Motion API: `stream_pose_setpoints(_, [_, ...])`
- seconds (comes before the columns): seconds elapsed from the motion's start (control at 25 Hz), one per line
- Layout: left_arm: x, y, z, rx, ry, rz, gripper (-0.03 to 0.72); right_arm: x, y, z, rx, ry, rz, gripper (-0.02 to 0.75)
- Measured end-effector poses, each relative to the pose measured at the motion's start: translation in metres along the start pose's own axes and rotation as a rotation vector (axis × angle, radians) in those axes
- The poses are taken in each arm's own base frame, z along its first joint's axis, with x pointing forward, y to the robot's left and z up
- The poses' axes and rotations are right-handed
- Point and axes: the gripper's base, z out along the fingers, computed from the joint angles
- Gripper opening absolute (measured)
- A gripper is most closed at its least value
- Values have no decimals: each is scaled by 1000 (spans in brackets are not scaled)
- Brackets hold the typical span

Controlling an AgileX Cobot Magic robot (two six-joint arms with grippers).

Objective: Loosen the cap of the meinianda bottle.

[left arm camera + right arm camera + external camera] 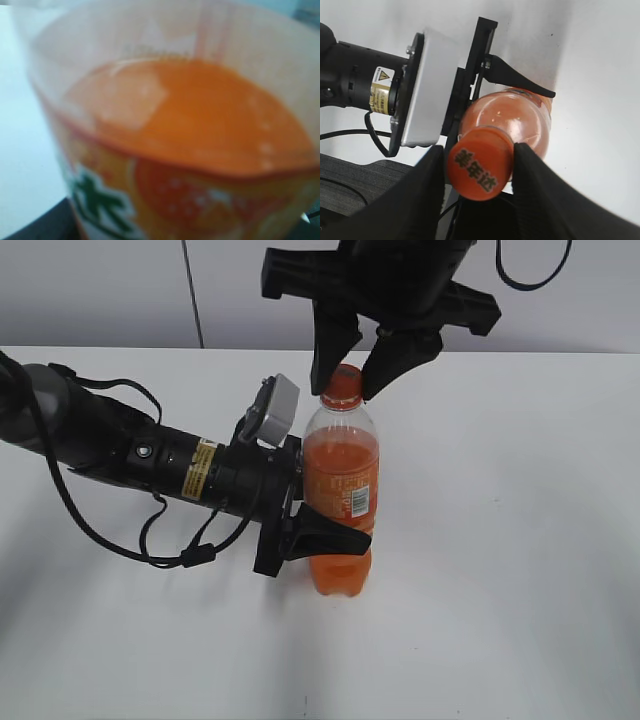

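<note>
Clearance list, my view from the console:
- Table (520, 620): white top open front, right and far left of bottle; I see free passage there.
- Meinianda bottle (340, 475): upright, mid-table, sole standing obstacle.
- Left gripper (325, 535) + arm: lie across table from left, fingers round lower body; left approach blocked.
- Right gripper (348, 365): hangs from above, fingers either side of cap (480, 169); top access taken.
- Cables loop beside left arm, snag risk.
</note>
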Motion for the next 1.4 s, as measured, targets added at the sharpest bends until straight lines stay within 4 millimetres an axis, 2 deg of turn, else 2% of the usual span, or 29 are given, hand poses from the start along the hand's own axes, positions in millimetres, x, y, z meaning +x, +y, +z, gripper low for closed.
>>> stream_pose_setpoints(0.08, [0,0,0,0,0,-1,412,0,0,0,5,-1,-2,286])
stream_pose_setpoints(0.32, [0,0,0,0,0,-3,412,0,-1,0,6,-1,-130,282])
stream_pose_setpoints(0.92, [0,-1,0,6,1,3,412,0,0,0,1,2,-937,278])
stream_pose_setpoints(1.4, [0,-1,0,9,3,11,412,0,0,0,-3,3,-1511,277])
